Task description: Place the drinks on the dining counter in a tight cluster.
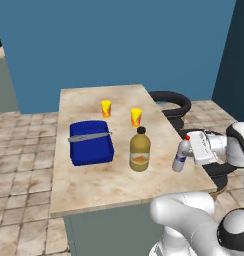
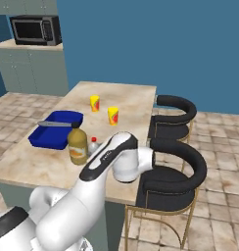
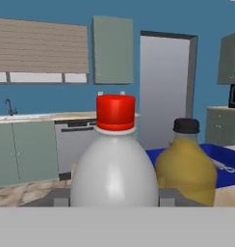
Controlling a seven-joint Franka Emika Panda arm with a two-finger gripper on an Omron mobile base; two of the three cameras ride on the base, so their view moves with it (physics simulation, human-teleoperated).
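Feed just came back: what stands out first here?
The hand grips the silver bottle at the island's right edge. The amber bottle stands just to its left, apart from it. A blue tray and two yellow cups sit farther along the top.

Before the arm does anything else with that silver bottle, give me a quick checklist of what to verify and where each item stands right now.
1. Grip: the gripper is shut on the silver-white bottle, a finger on each side in the hand view. Ok.
2. Bottle upright, red cap on top. Ok.
3. Bottle over the dining counter, near its right edge. Ok.
4. Bottle base resting on the top or just above it: cannot tell.
5. Gap to the amber bottle: the two stand apart, not clustered. Ok.
6. Green bottle: none on the counter.
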